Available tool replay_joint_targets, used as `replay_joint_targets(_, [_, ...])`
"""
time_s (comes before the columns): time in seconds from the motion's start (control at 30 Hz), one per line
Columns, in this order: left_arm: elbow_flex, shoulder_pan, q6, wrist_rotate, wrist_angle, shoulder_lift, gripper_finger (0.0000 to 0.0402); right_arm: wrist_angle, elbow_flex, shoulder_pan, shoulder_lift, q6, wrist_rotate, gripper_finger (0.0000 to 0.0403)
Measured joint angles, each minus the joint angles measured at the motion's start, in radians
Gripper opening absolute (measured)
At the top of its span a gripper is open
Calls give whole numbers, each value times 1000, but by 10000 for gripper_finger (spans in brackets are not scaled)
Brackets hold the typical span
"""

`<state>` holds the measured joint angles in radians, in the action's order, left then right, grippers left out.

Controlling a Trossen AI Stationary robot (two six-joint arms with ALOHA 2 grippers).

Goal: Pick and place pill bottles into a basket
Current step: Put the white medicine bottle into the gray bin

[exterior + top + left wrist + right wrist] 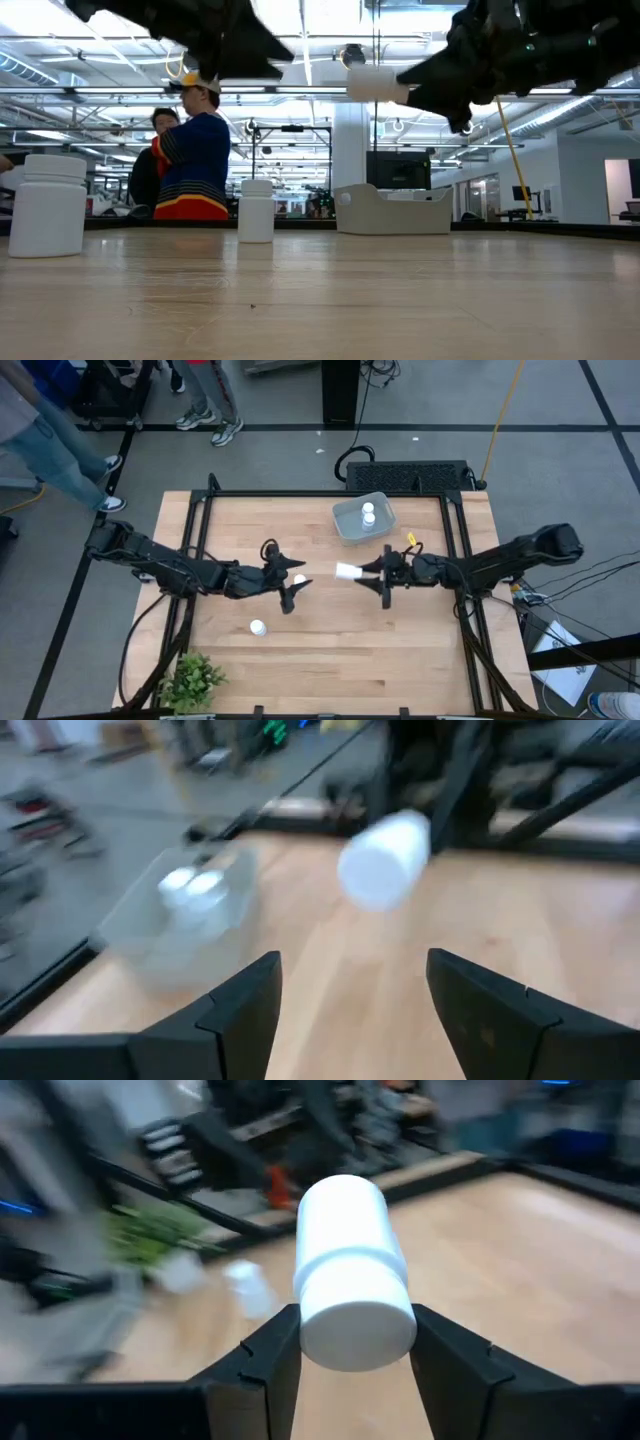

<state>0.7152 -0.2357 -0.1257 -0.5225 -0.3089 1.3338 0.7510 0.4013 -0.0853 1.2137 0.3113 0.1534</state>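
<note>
My right gripper (362,571) is shut on a white pill bottle (350,1275), held high above the table's middle; it also shows in the low view (372,83). My left gripper (355,990) is open and empty, raised, facing that bottle (385,860). One bottle (298,578) stands on the table by my left gripper (300,588). Another (258,627) stands nearer the front. The grey-blue basket (352,530) stands at the far middle with two bottles (367,514) in it. My right gripper pinches the bottle's round side near the end closest to the wrist (350,1345) between its two fingers (270,1360). The fingers come level from the table's right and lie along the bottle. The bottle is lifted clear, lying level, its free end (352,83) pointing toward the table's left.
A small green plant (190,682) stands at the table's front left corner. A black frame (200,510) runs along the table's left, far and right sides. People stand beyond the table's far side (195,155). Bare wood lies across the front (380,660).
</note>
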Motion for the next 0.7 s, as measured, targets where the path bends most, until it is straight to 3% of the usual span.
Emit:
replay_joint_targets(0.27, [1, 43, -34, -47, 61, 2, 258, -567, 237, 38, -147, -86, 156, 149])
replay_joint_targets(0.37, [1, 63, -27, -47, 70, 1, 258, -800, 363, 78, -136, -101, 217, 149])
replay_joint_targets(0.7, [1, 79, -2, -43, 68, 0, 258, -1227, 750, 255, -2, -133, 200, 149])
